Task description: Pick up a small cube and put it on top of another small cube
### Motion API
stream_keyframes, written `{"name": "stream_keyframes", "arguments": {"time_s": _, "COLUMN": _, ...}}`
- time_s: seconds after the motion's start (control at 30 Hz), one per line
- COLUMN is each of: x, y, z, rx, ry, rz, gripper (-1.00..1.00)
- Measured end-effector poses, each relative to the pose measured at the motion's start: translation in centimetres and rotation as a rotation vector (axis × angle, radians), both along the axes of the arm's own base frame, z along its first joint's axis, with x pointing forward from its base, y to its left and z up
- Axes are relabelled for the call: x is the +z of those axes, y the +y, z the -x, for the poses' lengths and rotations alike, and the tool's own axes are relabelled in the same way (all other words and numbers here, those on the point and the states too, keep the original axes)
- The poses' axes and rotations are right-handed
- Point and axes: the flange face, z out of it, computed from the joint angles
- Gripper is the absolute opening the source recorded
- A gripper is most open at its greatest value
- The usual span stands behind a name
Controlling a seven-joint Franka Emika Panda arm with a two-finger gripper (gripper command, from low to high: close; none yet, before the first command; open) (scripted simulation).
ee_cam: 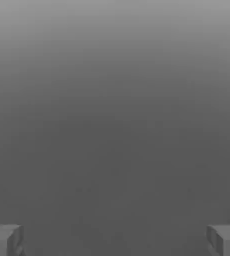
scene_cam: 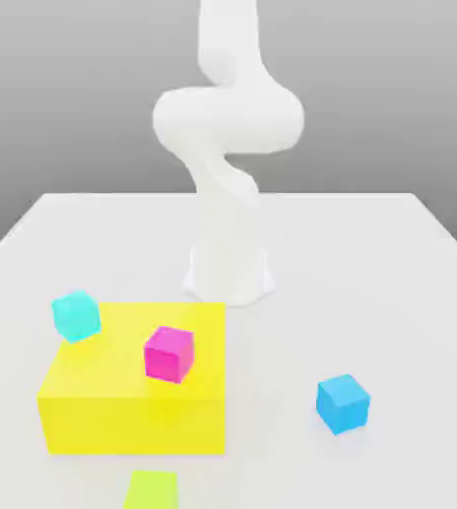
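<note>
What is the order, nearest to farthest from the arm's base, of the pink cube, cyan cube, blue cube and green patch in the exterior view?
Measured from the arm's base:
1. Pink cube, on the yellow block.
2. Cyan cube, on the view's left, and blue cube, on the view's right: too close to call.
3. Green patch, at the view's bottom edge.

On the white table there are three small cubes, one cyan, one magenta and one blue, plus one large yellow block and one yellow-green patch.
</note>
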Motion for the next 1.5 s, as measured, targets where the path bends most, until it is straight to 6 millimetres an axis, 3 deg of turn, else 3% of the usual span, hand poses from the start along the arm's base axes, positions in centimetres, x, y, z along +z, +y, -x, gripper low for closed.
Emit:
{"name": "stream_keyframes", "arguments": {"time_s": 0.23, "x": -10.5, "y": -1.9, "z": -7.9, "rx": -0.001, "ry": 0.186, "rz": -0.015, "gripper": 0.00}}
{"name": "stream_keyframes", "arguments": {"time_s": 0.5, "x": -24.2, "y": -4.1, "z": -13.2, "rx": -0.013, "ry": 0.392, "rz": -0.023, "gripper": 0.00}}
{"name": "stream_keyframes", "arguments": {"time_s": 0.7, "x": -35.1, "y": -6.0, "z": -14.4, "rx": -0.030, "ry": 0.546, "rz": -0.023, "gripper": 0.00}}
{"name": "stream_keyframes", "arguments": {"time_s": 0.9, "x": -46.1, "y": -7.5, "z": -13.2, "rx": -0.042, "ry": 0.701, "rz": -0.014, "gripper": 0.00}}
{"name": "stream_keyframes", "arguments": {"time_s": 1.07, "x": -53.5, "y": -7.9, "z": -12.8, "rx": -0.045, "ry": 0.733, "rz": -0.010, "gripper": 0.00}}
{"name": "stream_keyframes", "arguments": {"time_s": 1.1, "x": -54.4, "y": -7.9, "z": -12.7, "rx": -0.045, "ry": 0.734, "rz": -0.011, "gripper": -1.00}}
{"name": "stream_keyframes", "arguments": {"time_s": 1.33, "x": -54.4, "y": -7.9, "z": -12.7, "rx": -0.045, "ry": 0.735, "rz": -0.011, "gripper": -1.00}}
{"name": "stream_keyframes", "arguments": {"time_s": 1.5, "x": -48.6, "y": -7.9, "z": -12.4, "rx": -0.061, "ry": 0.734, "rz": -0.023, "gripper": -1.00}}
